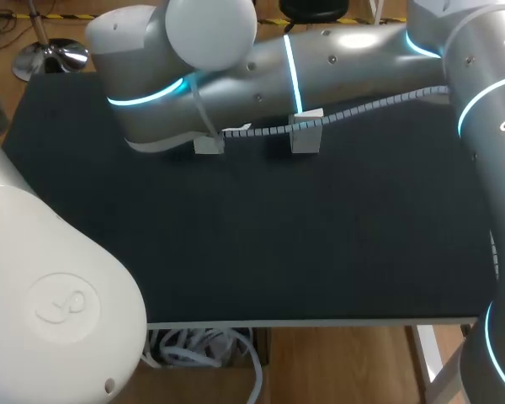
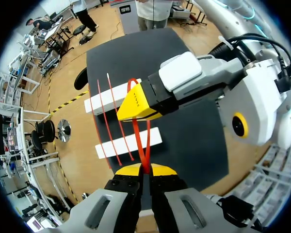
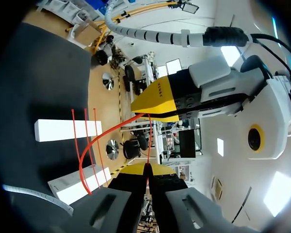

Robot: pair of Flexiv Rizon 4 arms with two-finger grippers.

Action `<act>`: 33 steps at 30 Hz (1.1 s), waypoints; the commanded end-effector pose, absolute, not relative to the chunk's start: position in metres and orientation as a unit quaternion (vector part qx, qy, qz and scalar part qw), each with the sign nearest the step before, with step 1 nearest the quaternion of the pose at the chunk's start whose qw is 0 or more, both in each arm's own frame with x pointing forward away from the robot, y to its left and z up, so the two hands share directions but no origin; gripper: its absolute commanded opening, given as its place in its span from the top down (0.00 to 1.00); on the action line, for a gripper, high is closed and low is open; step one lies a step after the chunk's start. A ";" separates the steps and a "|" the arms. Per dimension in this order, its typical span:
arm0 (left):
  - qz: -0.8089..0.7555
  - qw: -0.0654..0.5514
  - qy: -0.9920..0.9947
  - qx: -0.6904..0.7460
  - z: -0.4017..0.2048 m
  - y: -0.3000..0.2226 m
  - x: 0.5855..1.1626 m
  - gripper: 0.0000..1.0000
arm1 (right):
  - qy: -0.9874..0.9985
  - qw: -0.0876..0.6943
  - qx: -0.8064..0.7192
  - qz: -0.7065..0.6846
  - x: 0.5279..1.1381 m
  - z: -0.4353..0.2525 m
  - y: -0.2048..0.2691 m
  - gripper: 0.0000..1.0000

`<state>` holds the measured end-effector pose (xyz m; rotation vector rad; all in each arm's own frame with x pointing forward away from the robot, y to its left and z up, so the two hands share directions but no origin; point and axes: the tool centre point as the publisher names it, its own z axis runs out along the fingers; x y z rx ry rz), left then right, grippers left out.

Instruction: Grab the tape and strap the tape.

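Where the 2 claws meet above the dark surface point(image 1: 278, 244), the thin red tape point(image 2: 138, 141) runs from one to the other. Seen from the left wrist, its lower end sits pinched in the left claw point(image 2: 145, 170), whose yellow tips are pressed together on it. From there it climbs to the right claw point(image 2: 135, 104) just ahead and loops over that claw's yellow tip. Seen from the right wrist, the right claw's tips are likewise squeezed together on the tape, which rises to the left claw's tip and then sweeps down in a curve toward the blocks. Beneath the claws, the nearer white block point(image 2: 128, 143) and the farther white block point(image 2: 111, 97) lie parallel and apart on the surface, with other red strips point(image 2: 101, 102) laid across both. From the head camera, the right arm point(image 1: 337, 67) stretches in from the right over the far part of the surface. Both claws are hidden under it there, and the 2 blocks show at its edge.
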<state>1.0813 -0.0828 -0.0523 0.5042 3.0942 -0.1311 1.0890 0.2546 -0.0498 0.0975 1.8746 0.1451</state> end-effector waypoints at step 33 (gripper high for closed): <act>-0.040 0.000 0.986 0.160 -0.051 -0.083 1.082 1.00 | 0.812 0.579 0.026 0.068 1.082 -0.050 0.273 1.00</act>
